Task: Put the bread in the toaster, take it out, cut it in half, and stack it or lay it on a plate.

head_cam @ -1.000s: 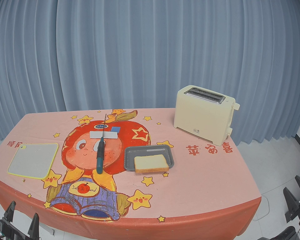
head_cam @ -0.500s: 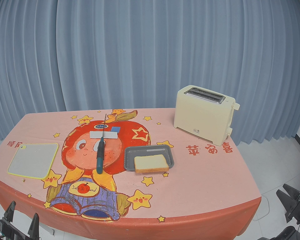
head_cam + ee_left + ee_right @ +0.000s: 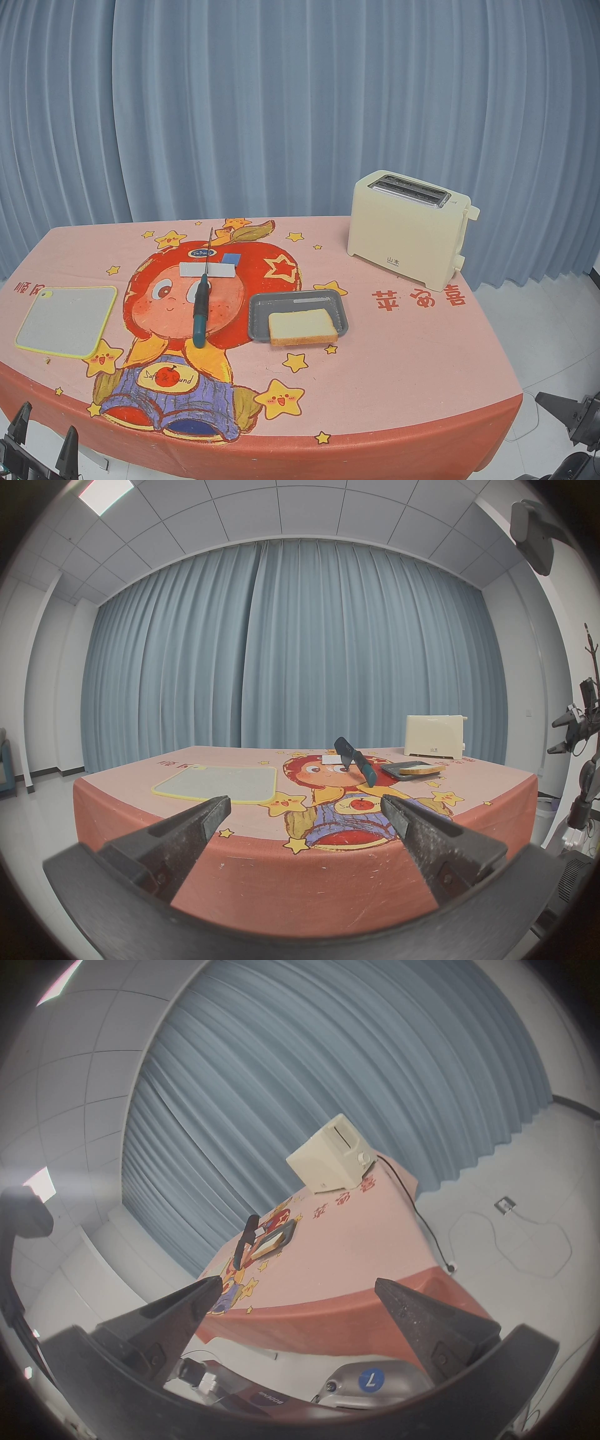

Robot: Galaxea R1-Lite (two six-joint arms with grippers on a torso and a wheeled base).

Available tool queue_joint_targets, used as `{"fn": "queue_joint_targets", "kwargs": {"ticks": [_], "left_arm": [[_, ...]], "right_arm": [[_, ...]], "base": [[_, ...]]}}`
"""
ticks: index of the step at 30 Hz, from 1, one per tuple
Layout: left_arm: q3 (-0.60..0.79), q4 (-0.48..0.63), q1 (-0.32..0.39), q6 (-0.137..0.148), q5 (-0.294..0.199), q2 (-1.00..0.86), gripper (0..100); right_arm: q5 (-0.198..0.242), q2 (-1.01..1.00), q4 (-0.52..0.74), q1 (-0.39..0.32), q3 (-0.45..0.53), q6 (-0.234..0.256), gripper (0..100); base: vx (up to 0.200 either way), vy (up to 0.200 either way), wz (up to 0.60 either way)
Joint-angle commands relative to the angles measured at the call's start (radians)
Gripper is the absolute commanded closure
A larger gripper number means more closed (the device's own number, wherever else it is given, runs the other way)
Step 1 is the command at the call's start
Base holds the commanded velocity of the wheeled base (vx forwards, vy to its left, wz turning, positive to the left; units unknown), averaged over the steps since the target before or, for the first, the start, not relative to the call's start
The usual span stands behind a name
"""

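Two wide-open, empty tools: left tool (image 3: pixel 305 805), right tool (image 3: pixel 297 1288), both off the surface (image 3: pixel 400 362). Bread (image 3: pixel 302 327) lies on the tray (image 3: pixel 294 304); first step, I judge: reach in, grip it for the toaster (image 3: pixel 406 228).

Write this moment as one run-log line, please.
bread: on grey tray | knife: beside tray | toaster: untouched | left hand: open, empty | right hand: open, empty

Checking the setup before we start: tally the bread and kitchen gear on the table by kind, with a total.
Toaster: 1
Bread slice: 1
Knife: 1
Grey tray: 1
Cutting board: 1
Total: 5
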Motion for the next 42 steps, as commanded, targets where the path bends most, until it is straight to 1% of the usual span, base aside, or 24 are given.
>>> {"fn": "queue_joint_targets", "kwargs": {"ticks": [1,5,10,12,15,17,20,24,31,35,42], "left_arm": [[0.018,0.0,0.0,0.0,0.0,-0.013,0],[0.018,0.0,0.0,0.0,0.0,-0.013,0],[0.018,0.0,0.0,0.0,0.0,-0.013,0],[0.018,0.0,0.0,0.0,0.0,-0.013,0],[0.018,0.0,0.0,0.0,0.0,-0.013,0],[0.018,0.0,0.0,0.0,0.0,-0.013,0],[0.018,0.0,0.0,0.0,0.0,-0.013,0],[0.018,0.0,0.0,0.0,0.0,-0.013,0],[0.018,0.0,0.0,0.0,0.0,-0.013,0],[0.018,0.0,0.0,-0.002,0.0,-0.013,0],[0.018,0.0,0.0,-0.002,0.0,-0.013,0]], "right_arm": [[0.001,0.111,-0.013,0.1,-0.011,0.081,0],[0.001,0.172,-0.014,0.176,-0.047,0.167,0],[0.001,0.24,-0.022,0.265,-0.062,0.207,0],[0.001,0.264,-0.039,0.281,-0.067,0.225,0],[0.001,0.336,-0.1,0.318,-0.08,0.279,0],[0.001,0.376,-0.141,0.329,-0.082,0.294,0],[0.0,0.419,-0.175,0.34,-0.08,0.294,0],[-0.002,0.486,-0.227,0.381,-0.08,0.297,0],[0.0,0.516,-0.24,0.418,-0.082,0.304,0],[0.0,0.556,-0.243,0.42,-0.085,0.304,0],[0.0,0.635,-0.304,0.429,-0.091,0.305,0]], "base": [[0.0,0.0,0.0],[0.0,0.0,0.0],[0.0,0.0,0.0],[0.0,0.0,0.0],[0.0,0.0,0.0],[0.0,0.0,0.0],[0.0,0.0,0.0],[0.0,0.0,0.0],[0.0,0.0,0.0],[0.0,0.0,0.0],[0.0,0.0,0.0]]}}
